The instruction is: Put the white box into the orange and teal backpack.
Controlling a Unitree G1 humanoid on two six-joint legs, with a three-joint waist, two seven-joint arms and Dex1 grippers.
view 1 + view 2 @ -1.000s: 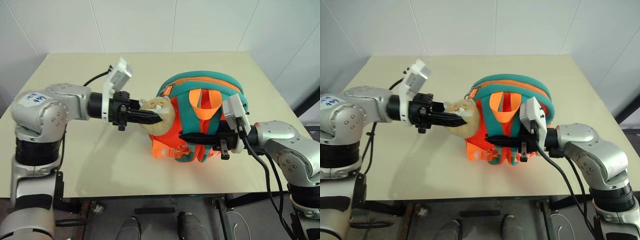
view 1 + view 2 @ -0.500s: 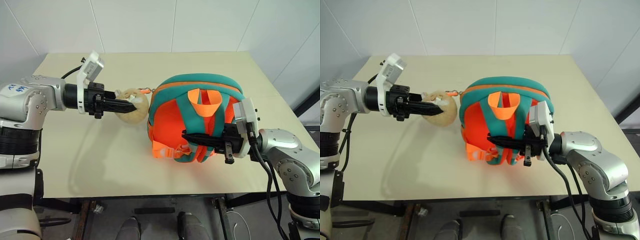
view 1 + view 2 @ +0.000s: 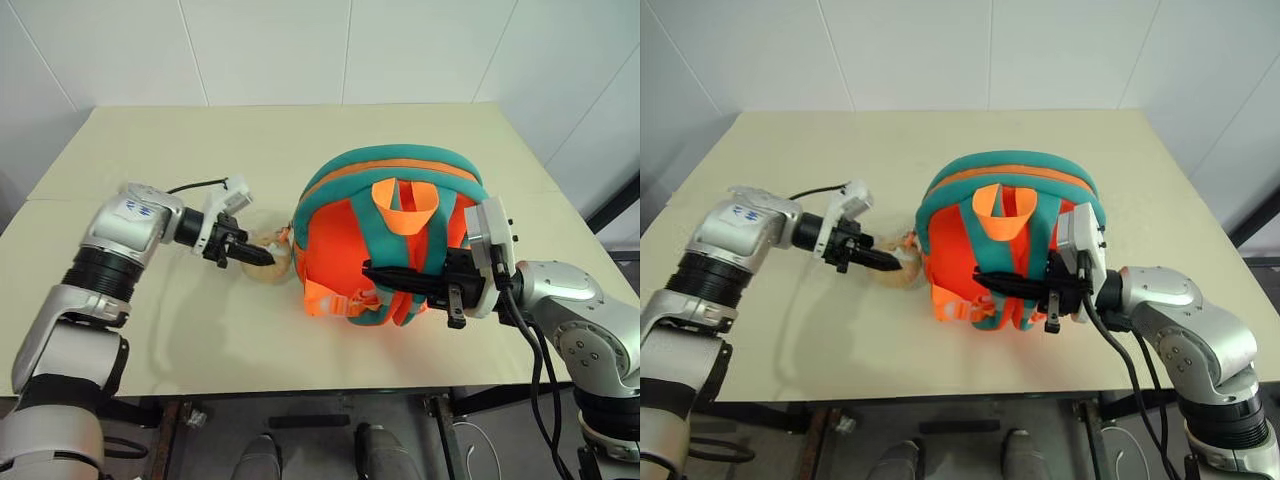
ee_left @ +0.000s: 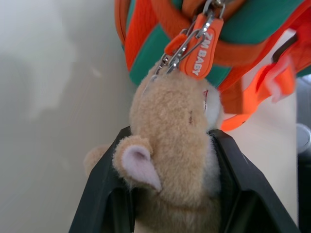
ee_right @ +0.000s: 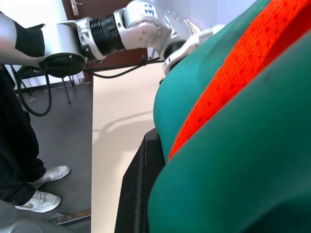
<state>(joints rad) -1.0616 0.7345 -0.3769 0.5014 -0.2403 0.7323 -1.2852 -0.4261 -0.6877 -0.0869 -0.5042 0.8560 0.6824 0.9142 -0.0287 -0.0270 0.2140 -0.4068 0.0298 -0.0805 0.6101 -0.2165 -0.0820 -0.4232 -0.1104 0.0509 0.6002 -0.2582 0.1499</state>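
Orange and teal backpack (image 3: pixel 395 235) lying on the bench (image 3: pixel 300 130), straps up. Left end effector (image 3: pixel 258 256) clamped on the tan plush charm (image 4: pixel 177 145) beside it. Right end effector (image 3: pixel 385 274) clenched on a teal strap (image 5: pixel 228 160).

One orange and teal backpack (image 3: pixel 395 235) lies on one table (image 3: pixel 300 130). One tan plush charm (image 4: pixel 175 145) sits between the fingers of the left gripper (image 3: pixel 262 257); two grippers, counting the right gripper (image 3: pixel 378 270). One person's legs (image 5: pixel 22 160) stand beyond.

A beige table (image 3: pixel 300 140) stands against a white panelled wall (image 3: pixel 270 50), grey floor (image 3: pixel 310 440) beneath.
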